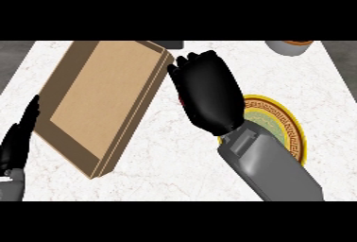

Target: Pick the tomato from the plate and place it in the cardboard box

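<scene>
My right hand hovers between the plate and the cardboard box, with its fingers curled down near the box's right wall. A sliver of red shows under its left side; this is the tomato, mostly hidden by the hand that is shut on it. The open cardboard box lies slanted across the left of the counter, and its brown floor is bare. The gold-rimmed plate sits at the right, partly covered by my right forearm. My left hand rests at the left edge with its fingers straight.
A cup-like vessel stands at the counter's far right corner. A dark object peeks out behind the box's far end. White marble counter shows between the box and my right forearm.
</scene>
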`<move>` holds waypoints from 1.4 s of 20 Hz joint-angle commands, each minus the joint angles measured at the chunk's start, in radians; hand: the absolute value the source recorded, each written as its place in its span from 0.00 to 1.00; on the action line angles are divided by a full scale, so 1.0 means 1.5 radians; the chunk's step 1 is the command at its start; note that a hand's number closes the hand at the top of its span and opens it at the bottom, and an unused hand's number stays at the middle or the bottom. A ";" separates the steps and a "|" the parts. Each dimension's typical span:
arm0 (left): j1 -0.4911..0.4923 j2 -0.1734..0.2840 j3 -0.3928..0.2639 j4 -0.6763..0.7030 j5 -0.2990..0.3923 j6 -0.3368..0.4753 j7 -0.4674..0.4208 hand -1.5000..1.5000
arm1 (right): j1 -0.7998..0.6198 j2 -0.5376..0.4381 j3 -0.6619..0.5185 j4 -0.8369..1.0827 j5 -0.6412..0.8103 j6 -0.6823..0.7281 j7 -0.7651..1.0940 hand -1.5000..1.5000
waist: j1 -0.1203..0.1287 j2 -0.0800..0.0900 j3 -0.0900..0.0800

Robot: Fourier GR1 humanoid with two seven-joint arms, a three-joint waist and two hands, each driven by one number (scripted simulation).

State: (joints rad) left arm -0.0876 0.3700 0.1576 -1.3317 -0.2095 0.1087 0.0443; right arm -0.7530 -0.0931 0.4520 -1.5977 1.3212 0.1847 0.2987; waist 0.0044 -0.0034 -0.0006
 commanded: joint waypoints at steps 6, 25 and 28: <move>-0.021 -0.005 -0.007 -0.035 -0.011 -0.006 0.049 0.50 | -0.134 0.061 0.032 0.023 -0.105 0.027 0.028 1.00 | 0.008 0.002 0.000; -0.081 -0.019 -0.025 0.036 -0.030 -0.016 -0.006 0.50 | -0.471 0.062 0.174 0.456 -0.538 -0.305 0.186 1.00 | 0.072 0.018 -0.003; -0.107 -0.020 -0.039 0.028 -0.033 -0.028 0.018 0.50 | -0.481 0.062 0.181 0.523 -0.566 -0.328 0.159 1.00 | 0.085 0.025 -0.004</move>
State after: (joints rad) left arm -0.2108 0.3417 0.1136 -1.2940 -0.2523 0.0757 0.0600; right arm -1.4540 -0.0002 0.6911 -0.9360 0.5356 -0.2427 0.5836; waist 0.1111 0.0219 -0.0053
